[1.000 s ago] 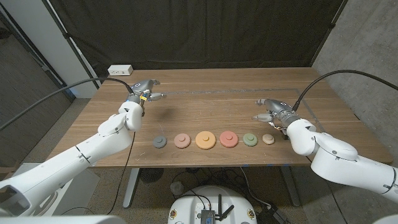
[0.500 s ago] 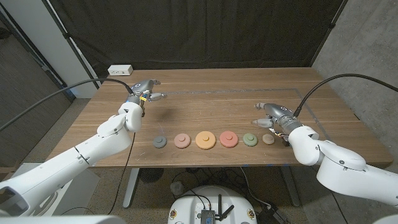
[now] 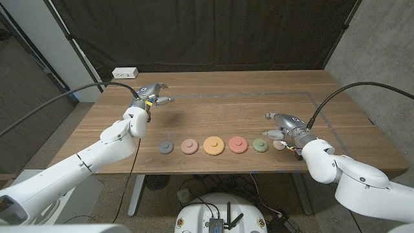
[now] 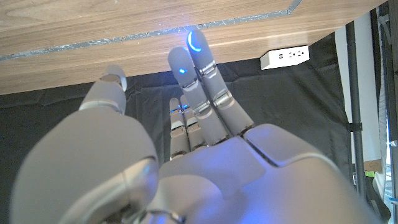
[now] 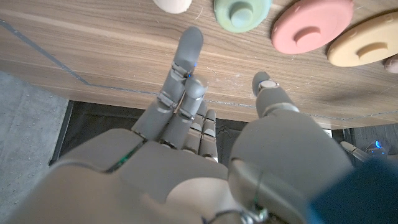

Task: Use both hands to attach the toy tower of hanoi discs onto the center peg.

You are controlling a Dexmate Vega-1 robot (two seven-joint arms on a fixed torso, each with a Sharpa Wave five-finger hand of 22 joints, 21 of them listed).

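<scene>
Six discs [image 3: 214,145] lie in a row near the counter [image 3: 220,103] front edge, none stacked. Right hand [image 3: 283,125] hovers empty, fingers apart, near the smallest disc [image 3: 279,145]; left hand [image 3: 151,94] waits empty, well apart.

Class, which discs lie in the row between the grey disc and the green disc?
Head view: between the grey disc and green disc lie the pink disc, orange disc and red disc.

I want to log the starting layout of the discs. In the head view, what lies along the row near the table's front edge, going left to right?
Grey disc → light pink disc → orange disc → coral-pink disc → green disc → small beige disc, with the right hand just behind it.
</scene>
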